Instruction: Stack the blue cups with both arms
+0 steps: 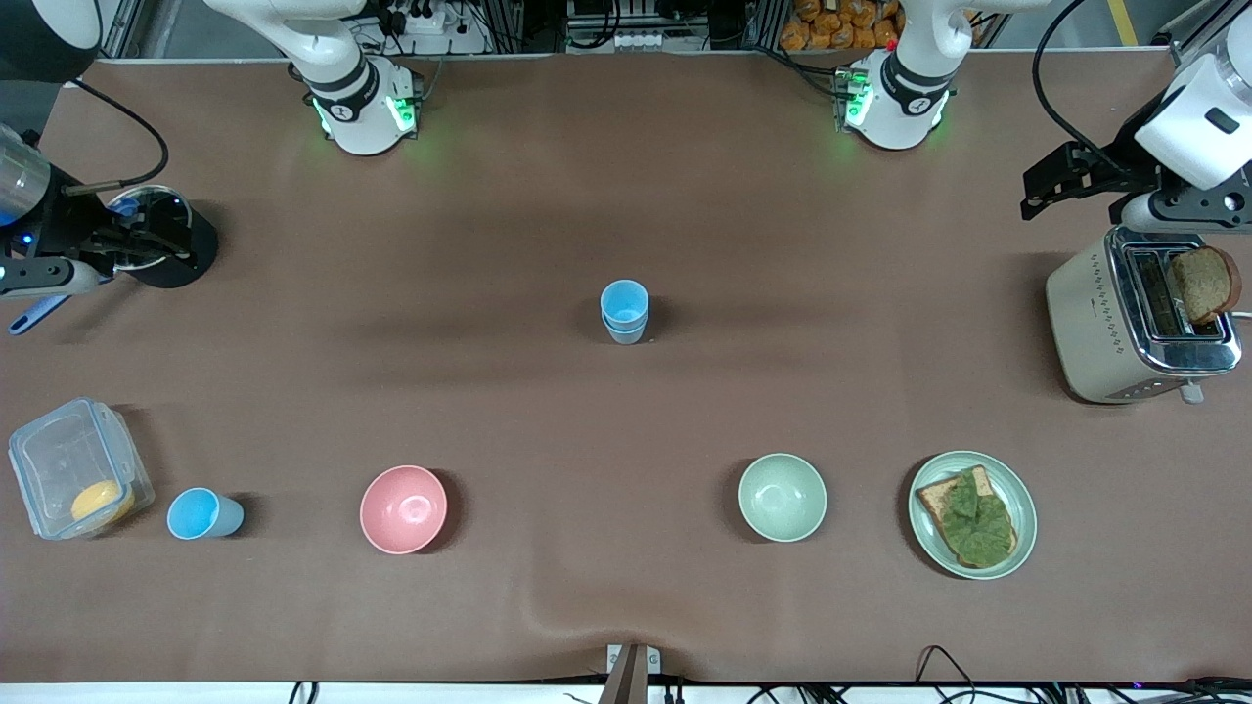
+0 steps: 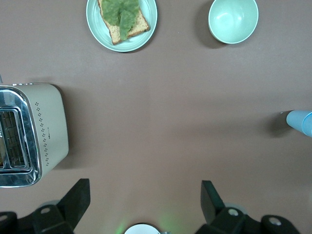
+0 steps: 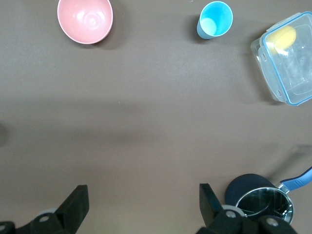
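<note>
Two pale blue cups [image 1: 624, 311] stand nested one in the other at the middle of the table; the stack's edge shows in the left wrist view [image 2: 300, 122]. A brighter blue cup [image 1: 203, 513] stands alone beside a clear box at the right arm's end, and also shows in the right wrist view [image 3: 214, 19]. My left gripper [image 1: 1061, 181] is open and empty, high over the table beside the toaster; its fingers [image 2: 80, 197] are wide apart. My right gripper [image 1: 117, 249] is open and empty, high by a steel pot; its fingers [image 3: 209, 202] are wide apart.
A toaster [image 1: 1140, 313] holding bread stands at the left arm's end. A plate [image 1: 1017, 494] with toast and lettuce, a pale green bowl [image 1: 782, 497] and a pink bowl [image 1: 403, 508] sit nearer the front camera. A clear box [image 1: 73, 469] and a steel pot [image 1: 147, 210] are at the right arm's end.
</note>
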`<state>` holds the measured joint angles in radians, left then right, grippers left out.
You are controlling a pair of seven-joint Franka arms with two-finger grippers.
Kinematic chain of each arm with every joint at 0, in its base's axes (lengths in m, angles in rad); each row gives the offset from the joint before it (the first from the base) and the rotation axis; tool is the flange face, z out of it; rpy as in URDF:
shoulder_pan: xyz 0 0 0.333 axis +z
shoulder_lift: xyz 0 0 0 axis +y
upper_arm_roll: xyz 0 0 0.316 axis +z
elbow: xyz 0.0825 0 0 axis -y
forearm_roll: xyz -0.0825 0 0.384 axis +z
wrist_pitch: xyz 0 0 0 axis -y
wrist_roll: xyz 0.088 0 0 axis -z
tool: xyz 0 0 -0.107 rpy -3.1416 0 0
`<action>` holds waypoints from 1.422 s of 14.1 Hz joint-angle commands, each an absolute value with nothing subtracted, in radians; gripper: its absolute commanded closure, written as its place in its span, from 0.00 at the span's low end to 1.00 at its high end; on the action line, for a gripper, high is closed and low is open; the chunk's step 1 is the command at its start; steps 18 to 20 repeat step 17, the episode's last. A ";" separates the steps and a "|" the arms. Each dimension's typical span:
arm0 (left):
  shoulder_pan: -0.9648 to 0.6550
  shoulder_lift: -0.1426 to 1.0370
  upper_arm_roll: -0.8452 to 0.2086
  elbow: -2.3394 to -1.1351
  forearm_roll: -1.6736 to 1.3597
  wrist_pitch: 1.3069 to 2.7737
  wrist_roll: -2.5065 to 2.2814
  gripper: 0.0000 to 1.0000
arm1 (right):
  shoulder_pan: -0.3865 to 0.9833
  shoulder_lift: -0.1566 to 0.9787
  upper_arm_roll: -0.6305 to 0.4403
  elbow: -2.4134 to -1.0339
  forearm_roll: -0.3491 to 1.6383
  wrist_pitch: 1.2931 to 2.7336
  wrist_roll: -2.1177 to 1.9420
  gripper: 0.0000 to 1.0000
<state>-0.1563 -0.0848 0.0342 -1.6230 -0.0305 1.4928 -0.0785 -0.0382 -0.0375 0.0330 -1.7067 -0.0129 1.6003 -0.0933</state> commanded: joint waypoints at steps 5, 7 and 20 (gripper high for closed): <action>-0.149 -0.077 0.049 -1.585 -0.023 1.470 -0.086 0.00 | -0.048 -0.044 0.048 -1.706 -0.002 1.597 -0.106 0.00; -0.153 -0.075 0.040 -1.586 0.021 1.470 -0.087 0.00 | -0.051 -0.043 0.048 -1.706 -0.002 1.595 -0.106 0.00; -0.147 -0.077 0.046 -1.586 0.023 1.470 -0.087 0.00 | -0.046 -0.044 0.049 -1.706 -0.002 1.591 -0.106 0.00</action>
